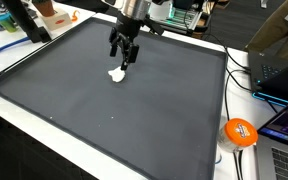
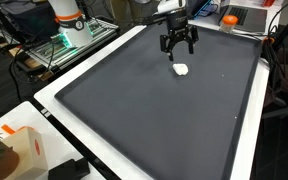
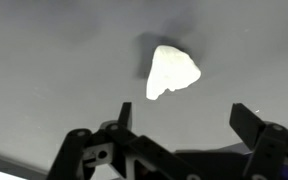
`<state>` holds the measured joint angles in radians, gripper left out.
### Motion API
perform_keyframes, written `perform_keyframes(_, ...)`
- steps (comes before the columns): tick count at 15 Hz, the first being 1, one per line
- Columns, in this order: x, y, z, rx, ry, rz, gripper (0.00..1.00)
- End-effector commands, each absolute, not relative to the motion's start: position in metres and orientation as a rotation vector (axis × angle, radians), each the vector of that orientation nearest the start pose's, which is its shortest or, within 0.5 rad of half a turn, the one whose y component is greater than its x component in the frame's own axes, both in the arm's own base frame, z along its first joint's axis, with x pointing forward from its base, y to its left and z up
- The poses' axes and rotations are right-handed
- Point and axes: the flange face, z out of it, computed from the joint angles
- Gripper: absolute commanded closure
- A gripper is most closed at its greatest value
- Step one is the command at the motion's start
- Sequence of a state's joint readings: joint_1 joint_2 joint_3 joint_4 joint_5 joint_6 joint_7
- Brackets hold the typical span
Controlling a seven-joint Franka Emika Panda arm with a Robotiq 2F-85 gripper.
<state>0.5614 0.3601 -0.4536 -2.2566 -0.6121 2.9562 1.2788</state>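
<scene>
A small white crumpled lump [image 1: 117, 73] lies on the dark grey mat [image 1: 134, 120]. It shows in both exterior views [image 2: 182, 69] and in the wrist view [image 3: 170, 72]. My gripper [image 1: 124, 58] hangs just above the lump and slightly behind it, fingers pointing down. It also shows in an exterior view [image 2: 178, 44]. In the wrist view the two fingers [image 3: 179, 125] stand wide apart with nothing between them, and the lump lies on the mat beyond the fingertips. The gripper is open and empty.
The mat sits on a white table [image 2: 54, 95]. A jar with an orange lid [image 1: 240, 131] and cables lie off the mat near laptops [image 1: 284, 60]. Boxes [image 1: 52, 14] and papers stand past the mat's far edge. A white box [image 2: 19, 150] sits by a near corner.
</scene>
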Motion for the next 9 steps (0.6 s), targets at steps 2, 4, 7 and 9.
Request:
perform_keyframes(2,0.558,0.1,0.254,-3.042,0.866,-0.862,0.0)
perform_keyframes(4,0.557,0.101,0.258,-3.037,0.887,-0.932,0.0)
perform_keyframes(7,0.551,0.107,0.257,-3.008,0.934,-1.004,0.0)
perform_keyframes(9,0.544,0.113,0.252,-3.005,0.954,-1.012,0.0)
